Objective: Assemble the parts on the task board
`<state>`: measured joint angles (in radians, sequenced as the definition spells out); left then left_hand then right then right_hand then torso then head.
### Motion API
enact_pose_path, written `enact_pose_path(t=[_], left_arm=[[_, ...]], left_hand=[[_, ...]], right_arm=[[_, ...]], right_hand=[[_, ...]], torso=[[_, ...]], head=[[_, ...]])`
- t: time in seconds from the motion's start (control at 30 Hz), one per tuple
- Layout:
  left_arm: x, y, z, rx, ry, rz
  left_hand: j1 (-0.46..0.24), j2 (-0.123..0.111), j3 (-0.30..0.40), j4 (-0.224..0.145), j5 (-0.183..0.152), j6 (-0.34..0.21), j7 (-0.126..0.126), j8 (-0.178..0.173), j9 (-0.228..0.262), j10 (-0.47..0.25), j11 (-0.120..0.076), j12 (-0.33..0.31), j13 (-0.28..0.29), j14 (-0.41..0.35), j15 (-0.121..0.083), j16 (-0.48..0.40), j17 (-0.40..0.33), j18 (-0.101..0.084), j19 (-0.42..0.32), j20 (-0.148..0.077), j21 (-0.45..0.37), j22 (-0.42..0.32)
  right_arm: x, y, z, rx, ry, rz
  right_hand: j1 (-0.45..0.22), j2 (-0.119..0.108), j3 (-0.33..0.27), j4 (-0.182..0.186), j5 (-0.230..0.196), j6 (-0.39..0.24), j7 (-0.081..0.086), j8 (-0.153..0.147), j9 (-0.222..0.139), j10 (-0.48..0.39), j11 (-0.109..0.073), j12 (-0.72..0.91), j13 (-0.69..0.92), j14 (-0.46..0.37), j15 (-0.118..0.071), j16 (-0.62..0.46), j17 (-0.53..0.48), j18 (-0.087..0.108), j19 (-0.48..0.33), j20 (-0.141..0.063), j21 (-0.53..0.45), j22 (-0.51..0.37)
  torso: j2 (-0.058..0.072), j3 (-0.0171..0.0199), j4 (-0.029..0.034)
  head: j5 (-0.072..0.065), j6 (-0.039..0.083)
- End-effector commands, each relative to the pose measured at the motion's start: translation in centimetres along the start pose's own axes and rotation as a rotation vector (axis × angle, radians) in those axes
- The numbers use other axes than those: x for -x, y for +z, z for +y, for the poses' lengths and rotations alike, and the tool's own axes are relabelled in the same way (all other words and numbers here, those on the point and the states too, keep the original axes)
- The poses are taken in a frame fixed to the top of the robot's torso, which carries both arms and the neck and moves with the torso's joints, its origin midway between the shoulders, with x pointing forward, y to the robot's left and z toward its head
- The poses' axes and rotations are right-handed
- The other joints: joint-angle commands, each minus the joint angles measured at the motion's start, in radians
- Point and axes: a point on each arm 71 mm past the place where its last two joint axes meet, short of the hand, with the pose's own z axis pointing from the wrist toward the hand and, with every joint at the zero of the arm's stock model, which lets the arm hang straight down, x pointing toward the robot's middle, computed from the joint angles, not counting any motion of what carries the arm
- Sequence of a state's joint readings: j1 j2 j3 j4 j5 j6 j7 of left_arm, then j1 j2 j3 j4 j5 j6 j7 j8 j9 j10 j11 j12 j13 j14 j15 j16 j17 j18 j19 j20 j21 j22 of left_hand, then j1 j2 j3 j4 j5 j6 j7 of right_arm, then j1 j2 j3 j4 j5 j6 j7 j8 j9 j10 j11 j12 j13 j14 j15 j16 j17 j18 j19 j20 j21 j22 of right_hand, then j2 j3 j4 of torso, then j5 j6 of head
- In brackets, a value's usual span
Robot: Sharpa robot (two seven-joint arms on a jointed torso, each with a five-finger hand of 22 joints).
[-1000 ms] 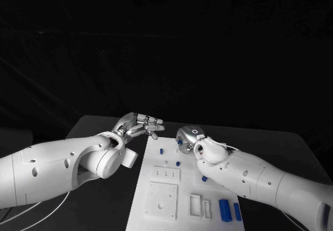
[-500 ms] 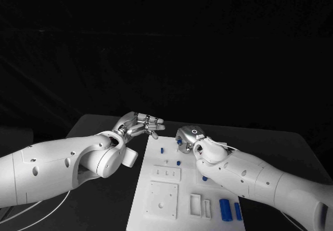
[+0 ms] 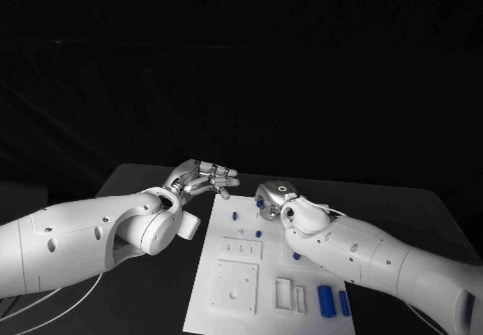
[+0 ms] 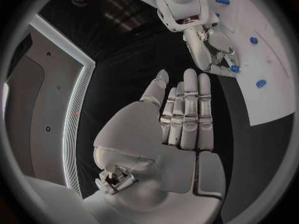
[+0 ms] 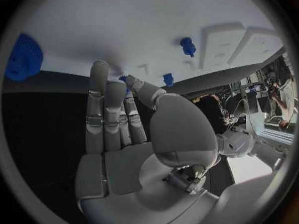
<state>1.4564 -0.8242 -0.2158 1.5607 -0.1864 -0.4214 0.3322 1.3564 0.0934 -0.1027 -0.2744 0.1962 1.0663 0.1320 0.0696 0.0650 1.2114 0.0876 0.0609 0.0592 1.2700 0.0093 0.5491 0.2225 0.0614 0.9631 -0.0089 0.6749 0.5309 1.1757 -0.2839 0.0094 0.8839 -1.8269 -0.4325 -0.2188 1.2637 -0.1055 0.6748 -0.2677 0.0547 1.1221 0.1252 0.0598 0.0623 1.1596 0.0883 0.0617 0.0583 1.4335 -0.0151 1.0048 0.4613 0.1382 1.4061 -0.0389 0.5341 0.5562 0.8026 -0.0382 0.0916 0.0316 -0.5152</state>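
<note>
Head view: the board [image 3: 234,279] lies lengthwise down the middle of the table [image 3: 131,183], with bare black table along both of its long edges. The left hand [image 3: 204,179] hovers just off the board's far left corner, fingers straight and apart, holding nothing. The right hand [image 3: 271,200] sits over the board's far right edge, knuckles up. In the left wrist view its fingertips are on a small blue part [image 4: 234,68] at the board's edge, and it seems to pinch it, though I cannot tell for sure. Two small blue parts [image 3: 234,216] stand on the board's far end between the hands, near each other. Near the front right corner two blue bars [image 3: 325,301] lie side by side, just beside two white slots [image 3: 291,294]. The right forearm crosses the board's right edge above them.
</note>
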Motion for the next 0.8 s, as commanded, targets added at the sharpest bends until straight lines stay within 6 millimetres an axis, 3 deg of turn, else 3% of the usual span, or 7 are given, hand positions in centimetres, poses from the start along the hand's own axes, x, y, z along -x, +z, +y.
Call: enact_pose_path(t=[0.03,0.8], left_arm=[[-0.15,0.06,-0.22,-0.011,0.001,0.011],[0.04,0.09,-0.16,-0.009,0.003,0.007]], left_hand=[[0.006,0.005,-0.005,0.001,-0.006,-0.004,-0.002,-0.004,0.001,-0.007,-0.002,-0.002,0.000,-0.006,0.001,0.004,-0.001,0.012,0.006,0.000,-0.005,0.001],[0.008,0.006,-0.008,0.002,-0.007,-0.005,-0.002,-0.004,0.001,-0.009,-0.001,-0.003,0.000,-0.005,0.001,0.004,-0.003,0.012,0.006,0.001,-0.007,0.007]], right_arm=[[-0.32,-0.07,0.02,0.001,0.004,0.022],[0.15,-0.19,-0.03,-0.003,0.050,-0.037]], right_hand=[[-0.002,-0.012,-0.007,-0.002,0.001,-0.012,0.002,0.002,0.000,-0.015,0.004,-0.005,-0.001,-0.002,0.010,0.004,-0.002,0.009,0.002,0.007,-0.007,0.002],[0.011,-0.024,-0.001,0.004,0.011,-0.054,0.006,0.002,-0.001,-0.083,0.020,-0.005,-0.002,-0.001,0.022,0.000,-0.016,0.018,0.019,0.021,-0.025,0.007]], torso=[[0.001,0.0008,-0.0004],[0.001,-0.0008,0.0018]], head=[[-0.002,0.000],[0.002,0.001]])
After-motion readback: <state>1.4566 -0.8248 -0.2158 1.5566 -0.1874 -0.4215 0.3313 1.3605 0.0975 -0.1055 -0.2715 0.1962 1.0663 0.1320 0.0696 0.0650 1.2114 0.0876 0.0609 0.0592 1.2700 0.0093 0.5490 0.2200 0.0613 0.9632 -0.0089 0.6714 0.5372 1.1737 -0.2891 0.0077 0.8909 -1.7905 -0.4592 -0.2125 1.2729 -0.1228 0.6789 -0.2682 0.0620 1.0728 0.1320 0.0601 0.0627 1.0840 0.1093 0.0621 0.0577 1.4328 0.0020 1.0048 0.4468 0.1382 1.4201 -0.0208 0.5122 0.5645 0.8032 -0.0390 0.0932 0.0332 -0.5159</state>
